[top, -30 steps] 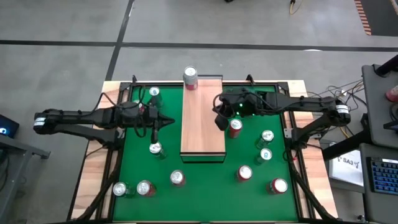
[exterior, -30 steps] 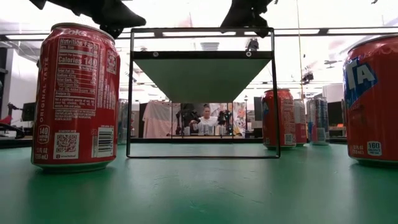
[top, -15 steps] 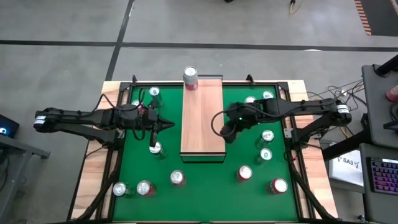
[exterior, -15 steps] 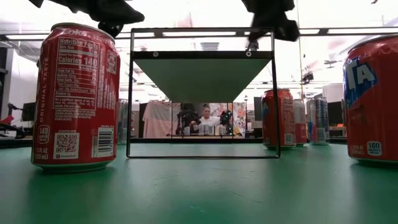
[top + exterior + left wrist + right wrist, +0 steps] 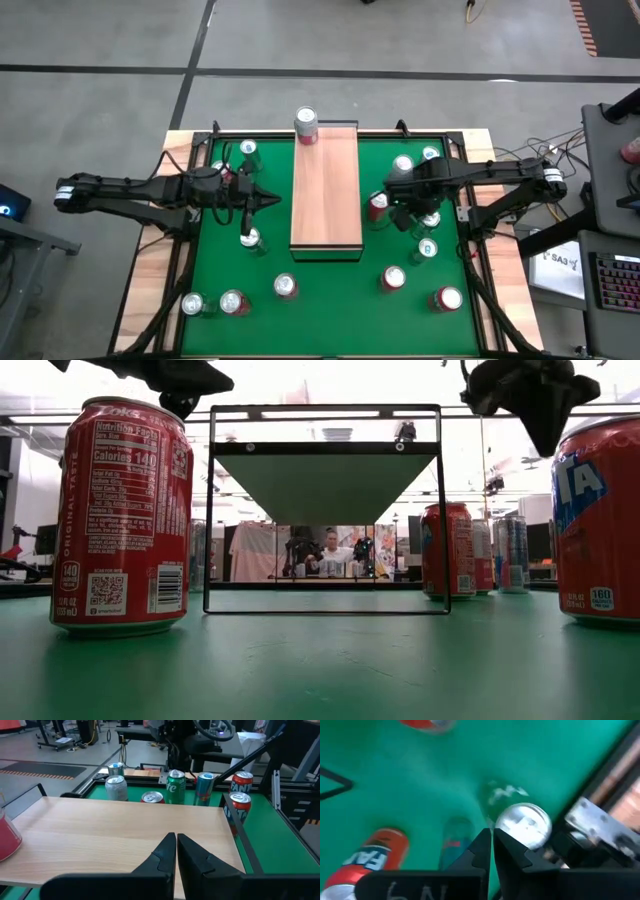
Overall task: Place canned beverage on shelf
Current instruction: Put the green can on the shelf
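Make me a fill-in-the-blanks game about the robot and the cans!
1. The shelf already holds ____ can.
2. That pink can stands at the shelf's ____ end, away from the low camera.
3. The left gripper has its fingers ____.
4. The mat under the cans is ____.

Missing words: one; far; shut; green

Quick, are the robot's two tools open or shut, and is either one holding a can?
Left tool: shut, holding nothing, beside the pale wooden shelf.
Right tool: shut, holding nothing, above the green mat.
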`<action>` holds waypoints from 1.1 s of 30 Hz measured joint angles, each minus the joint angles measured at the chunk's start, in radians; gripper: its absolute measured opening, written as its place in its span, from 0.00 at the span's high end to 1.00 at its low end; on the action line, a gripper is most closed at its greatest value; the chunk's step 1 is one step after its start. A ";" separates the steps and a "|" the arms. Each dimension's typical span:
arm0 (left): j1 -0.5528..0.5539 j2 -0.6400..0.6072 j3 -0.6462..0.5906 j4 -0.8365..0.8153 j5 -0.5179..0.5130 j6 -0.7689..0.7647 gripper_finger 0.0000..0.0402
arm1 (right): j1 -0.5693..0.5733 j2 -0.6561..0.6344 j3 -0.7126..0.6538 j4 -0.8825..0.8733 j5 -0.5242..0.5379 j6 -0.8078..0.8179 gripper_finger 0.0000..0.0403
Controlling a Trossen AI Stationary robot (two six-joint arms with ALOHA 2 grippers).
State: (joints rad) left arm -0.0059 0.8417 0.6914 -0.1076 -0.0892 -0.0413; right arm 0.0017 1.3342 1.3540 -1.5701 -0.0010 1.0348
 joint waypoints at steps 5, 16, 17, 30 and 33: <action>0.000 0.000 0.000 0.006 -0.006 0.023 1.00 | 0.000 -0.017 -0.003 0.014 -0.008 -0.001 0.97; 0.000 0.001 0.000 0.008 -0.007 0.058 1.00 | -0.002 -0.018 -0.003 0.013 -0.002 0.047 0.96; 0.000 0.001 0.000 0.010 -0.007 0.063 1.00 | -0.002 -0.018 -0.003 0.012 -0.008 0.047 0.95; 0.001 0.002 0.000 0.021 -0.009 0.108 1.00 | -0.002 -0.017 -0.004 0.009 0.008 0.092 0.39; 0.001 0.002 0.000 0.021 -0.009 0.111 1.00 | -0.002 -0.017 -0.004 0.007 -0.004 0.100 0.24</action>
State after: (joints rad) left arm -0.0048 0.8436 0.6914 -0.0868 -0.0982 0.0700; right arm -0.0006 1.3174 1.3502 -1.5632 -0.0050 1.1347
